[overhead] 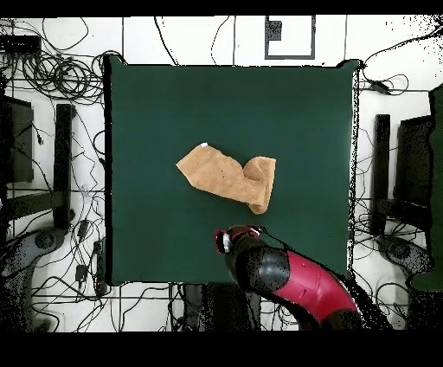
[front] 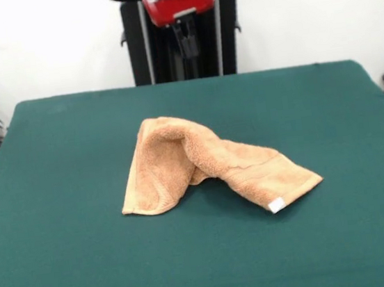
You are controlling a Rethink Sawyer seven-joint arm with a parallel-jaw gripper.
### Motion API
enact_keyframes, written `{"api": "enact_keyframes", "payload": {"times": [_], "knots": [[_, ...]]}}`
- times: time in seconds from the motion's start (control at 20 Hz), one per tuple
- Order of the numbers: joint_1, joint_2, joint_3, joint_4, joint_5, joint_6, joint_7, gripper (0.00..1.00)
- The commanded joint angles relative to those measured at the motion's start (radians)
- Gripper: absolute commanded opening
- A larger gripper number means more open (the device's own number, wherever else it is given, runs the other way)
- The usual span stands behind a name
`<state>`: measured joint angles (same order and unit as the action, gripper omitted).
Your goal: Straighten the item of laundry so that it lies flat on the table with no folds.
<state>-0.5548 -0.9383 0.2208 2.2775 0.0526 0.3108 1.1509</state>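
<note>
A bare stretch of dark green felt-covered table (front: 62,285) fills the foreground of the front view, with nothing on it. Just beyond, around the middle of the table, lies the orange-tan terry towel (front: 209,169), bunched into an arch rather than spread out. Its nearest point is a corner carrying a small white tag (front: 277,205), flat on the felt at the viewer's right. From that corner a doubled-over flap rises to a rounded hump (front: 177,135) at the far side, and a second flap drops toward the viewer's left, ending in a hemmed edge with a woven band (front: 147,206). The cloth looks light, soft and limp, likely to drape and drag on the felt rather than slide cleanly, so it should not be fragile. By judgement, the best hold is a free corner or hem, such as the tagged corner or the banded edge, pulled outward and low to open the fold; pinching the hump would probably gather several layers. Farthest away, the robot's red and black arm (front: 178,1) hangs above the far table edge, well apart from the towel. Its gripper (overhead: 227,240) shows in both views, and it is fully closed.
</note>
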Motion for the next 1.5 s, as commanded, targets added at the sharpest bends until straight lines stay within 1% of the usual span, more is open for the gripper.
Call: {"api": "enact_keyframes", "payload": {"times": [0.05,0.2,0.3,0.35,0.55,0.7,0.85,0.9,1.1,1.2,1.35,1.5], "knots": [[0.048,-0.016,0.082,0.064,0.064,-0.016,0.246,0.00],[0.111,0.012,0.022,-0.045,0.075,0.076,0.262,0.00],[0.157,0.039,-0.025,-0.140,0.079,0.146,0.283,0.00],[0.175,0.058,-0.044,-0.183,0.077,0.160,0.286,0.00],[0.231,0.173,-0.099,-0.349,0.070,0.193,0.278,0.00],[0.236,0.246,-0.095,-0.438,0.067,0.237,0.243,0.00],[0.240,0.279,-0.102,-0.473,0.060,0.234,0.231,0.00],[0.227,0.278,-0.088,-0.467,0.055,0.231,0.210,0.00],[0.203,0.270,-0.065,-0.491,0.038,0.291,0.164,0.00],[0.180,0.284,-0.030,-0.518,0.024,0.325,0.108,0.00],[0.158,0.292,0.000,-0.543,0.007,0.379,0.056,0.00],[0.143,0.260,0.023,-0.511,-0.004,0.378,0.031,0.00]]}}
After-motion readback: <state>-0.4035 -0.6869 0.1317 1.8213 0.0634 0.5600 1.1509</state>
